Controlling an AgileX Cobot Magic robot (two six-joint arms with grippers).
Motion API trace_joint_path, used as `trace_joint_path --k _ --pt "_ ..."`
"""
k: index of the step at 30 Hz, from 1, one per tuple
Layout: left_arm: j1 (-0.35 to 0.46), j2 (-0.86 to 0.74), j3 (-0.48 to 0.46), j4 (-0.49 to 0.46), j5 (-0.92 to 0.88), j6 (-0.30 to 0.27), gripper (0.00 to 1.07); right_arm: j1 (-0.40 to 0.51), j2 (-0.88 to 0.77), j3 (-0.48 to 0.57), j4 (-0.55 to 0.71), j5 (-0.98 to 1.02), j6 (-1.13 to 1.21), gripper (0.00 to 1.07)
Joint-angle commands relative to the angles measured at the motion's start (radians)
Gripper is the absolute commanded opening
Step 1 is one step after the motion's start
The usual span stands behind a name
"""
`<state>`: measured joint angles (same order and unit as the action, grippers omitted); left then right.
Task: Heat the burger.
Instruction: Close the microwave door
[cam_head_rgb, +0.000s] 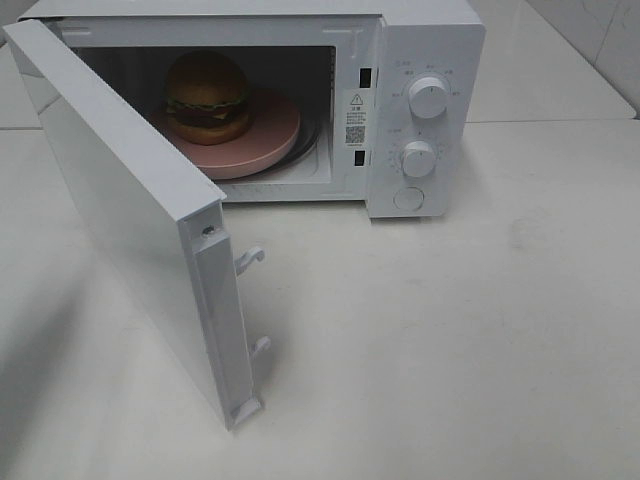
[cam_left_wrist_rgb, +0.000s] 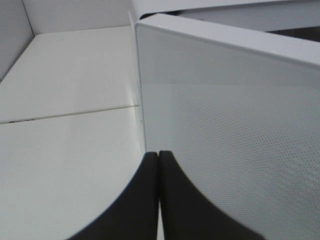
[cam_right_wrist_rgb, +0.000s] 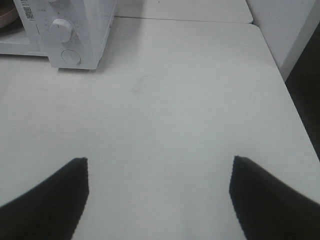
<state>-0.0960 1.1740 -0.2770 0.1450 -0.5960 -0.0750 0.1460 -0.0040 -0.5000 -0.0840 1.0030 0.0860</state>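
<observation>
The burger (cam_head_rgb: 207, 97), with a brown bun, green lettuce and a dark patty, sits on a round pink plate (cam_head_rgb: 272, 142) inside the white microwave (cam_head_rgb: 430, 40). The microwave door (cam_head_rgb: 110, 200) stands wide open, swung out toward the front left. Neither gripper shows in the exterior high view. In the left wrist view my left gripper (cam_left_wrist_rgb: 158, 156) is shut with nothing in it, its dark fingers close behind the door's dotted outer face (cam_left_wrist_rgb: 230, 125). My right gripper (cam_right_wrist_rgb: 160, 164) is open and empty over bare table, with the microwave (cam_right_wrist_rgb: 85, 30) some way ahead of it.
The control panel carries two round knobs (cam_head_rgb: 428, 97) (cam_head_rgb: 418, 158) and a round button (cam_head_rgb: 408, 198). Two latch hooks (cam_head_rgb: 250, 258) stick out of the door's free edge. The white table (cam_right_wrist_rgb: 200, 100) ends at an edge beside the right gripper (cam_right_wrist_rgb: 295, 115).
</observation>
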Motion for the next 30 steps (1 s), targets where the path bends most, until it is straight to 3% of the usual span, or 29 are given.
trace_joint_path --k 1,4,12,20,24,26,30 --pt "-0.004 0.06 -0.001 0.123 -0.112 -0.096 0.0 -0.006 -0.032 0.001 -0.007 -0.008 -0.012 0.76" --pt "-0.004 0.104 -0.001 0.144 -0.188 -0.124 0.0 -0.006 -0.032 0.001 -0.007 -0.008 -0.012 0.76" --pt "-0.048 0.167 -0.017 0.131 -0.253 -0.121 0.0 -0.006 -0.032 0.001 -0.007 -0.008 -0.012 0.76" --pt "-0.181 0.276 -0.089 -0.029 -0.254 -0.11 0.0 -0.006 -0.032 0.001 -0.007 -0.008 -0.012 0.76" --pt "-0.252 0.316 -0.119 -0.124 -0.253 -0.052 0.0 -0.006 -0.032 0.001 -0.007 -0.008 -0.012 0.76" --pt "-0.305 0.349 -0.15 -0.203 -0.253 0.011 0.0 -0.006 -0.032 0.001 -0.007 -0.008 -0.012 0.76" --pt "-0.356 0.382 -0.181 -0.275 -0.253 0.046 0.0 -0.006 -0.032 0.001 -0.007 -0.008 -0.012 0.76"
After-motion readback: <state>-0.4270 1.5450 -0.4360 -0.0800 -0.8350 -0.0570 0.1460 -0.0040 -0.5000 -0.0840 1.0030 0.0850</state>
